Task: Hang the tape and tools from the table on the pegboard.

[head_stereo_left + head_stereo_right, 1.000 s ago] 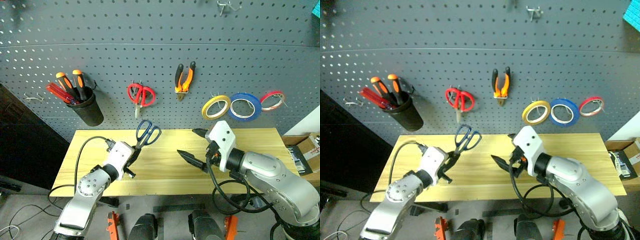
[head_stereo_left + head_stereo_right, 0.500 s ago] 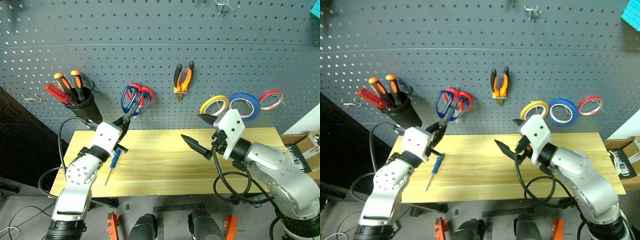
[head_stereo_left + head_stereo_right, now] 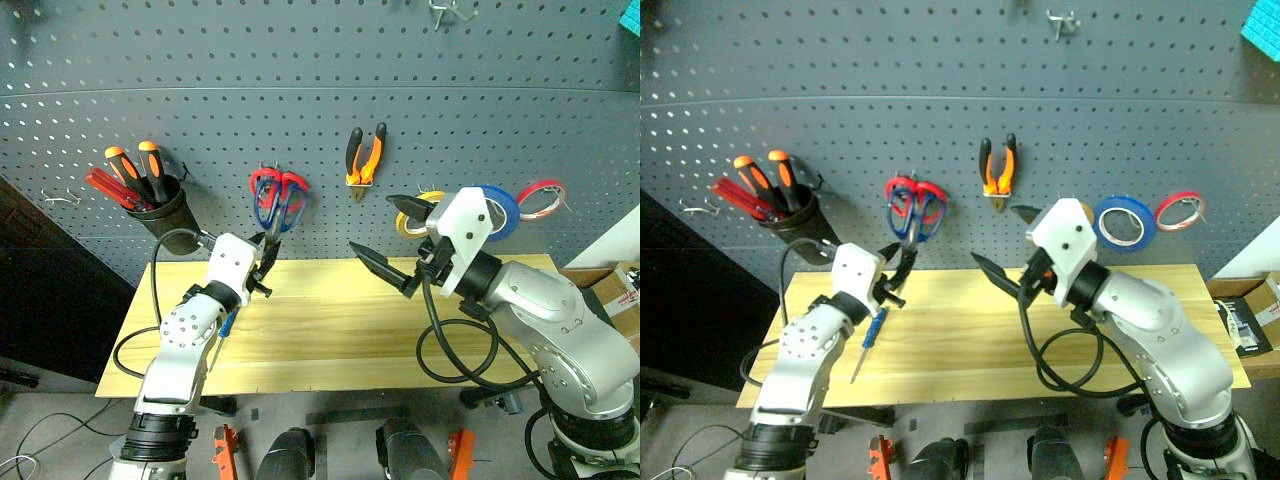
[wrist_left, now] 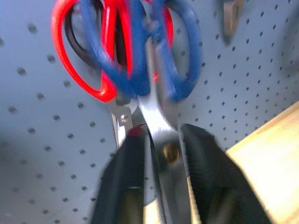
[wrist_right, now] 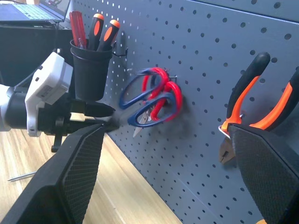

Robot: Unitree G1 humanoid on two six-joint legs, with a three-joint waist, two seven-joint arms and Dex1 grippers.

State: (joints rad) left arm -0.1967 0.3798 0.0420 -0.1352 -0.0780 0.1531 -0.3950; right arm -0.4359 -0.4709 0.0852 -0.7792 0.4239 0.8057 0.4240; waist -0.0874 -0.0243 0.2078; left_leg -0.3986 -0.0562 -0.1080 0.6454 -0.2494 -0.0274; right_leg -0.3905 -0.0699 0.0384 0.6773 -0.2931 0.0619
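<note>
You see the left hand (image 3: 267, 262) at the pegboard (image 3: 320, 110), its fingers (image 4: 205, 177) either side of the blue-handled scissors' (image 3: 276, 205) blades — whether they grip, you can't tell. These scissors overlap the red scissors (image 3: 927, 194). The right hand (image 3: 392, 240) is wide open, empty. Pliers (image 3: 366, 155) and yellow tape (image 3: 412, 215) hang already; the blue screwdriver (image 3: 868, 340) lies near the desk's (image 3: 330, 340) left edge. No writing is legible.

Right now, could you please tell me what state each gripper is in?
Left gripper: fingers either side of the blue-handled scissors' blades at the pegboard; grip cannot be told.
Right gripper: open, holding nothing.
</note>
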